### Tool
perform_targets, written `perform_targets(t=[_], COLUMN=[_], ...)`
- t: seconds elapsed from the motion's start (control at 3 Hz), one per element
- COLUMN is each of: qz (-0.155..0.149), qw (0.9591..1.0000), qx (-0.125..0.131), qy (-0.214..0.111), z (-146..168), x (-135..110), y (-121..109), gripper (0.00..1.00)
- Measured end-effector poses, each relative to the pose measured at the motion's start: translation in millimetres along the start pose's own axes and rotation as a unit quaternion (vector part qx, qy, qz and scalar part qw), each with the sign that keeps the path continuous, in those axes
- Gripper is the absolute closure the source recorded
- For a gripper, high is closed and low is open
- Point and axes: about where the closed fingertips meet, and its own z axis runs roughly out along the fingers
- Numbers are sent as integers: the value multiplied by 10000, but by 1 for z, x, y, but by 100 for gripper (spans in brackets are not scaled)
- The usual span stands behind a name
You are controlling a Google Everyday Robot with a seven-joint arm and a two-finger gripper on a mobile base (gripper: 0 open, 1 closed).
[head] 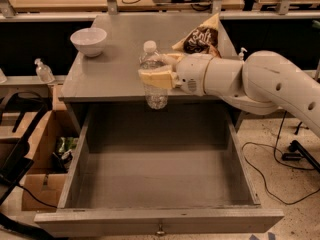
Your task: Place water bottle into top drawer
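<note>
The water bottle (151,64) is clear with a white cap and stands upright, held in the air at the cabinet top's front edge, over the back of the open top drawer. My gripper (156,74) comes in from the right and is shut on the bottle's middle, its pale fingers (155,79) wrapped around it. The top drawer (155,171) is pulled wide open below, grey inside, with a small metal pull (160,230) on its front panel.
A white bowl (89,41) sits at the back left of the grey cabinet top (107,76). A brown chip bag (200,39) lies behind my arm. A small pump bottle (43,71) stands on a ledge at left. Cardboard boxes (37,149) sit left of the drawer; cables lie on the floor at right.
</note>
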Motion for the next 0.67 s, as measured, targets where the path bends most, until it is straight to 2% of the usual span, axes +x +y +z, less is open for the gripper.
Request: perform_targets(t=[0.33, 0.67], qz=[0, 0], qw=[10000, 10000], qx=[0, 0], qy=[0, 0], z=[0, 0], x=[0, 0], y=[0, 0], gripper=[73, 50])
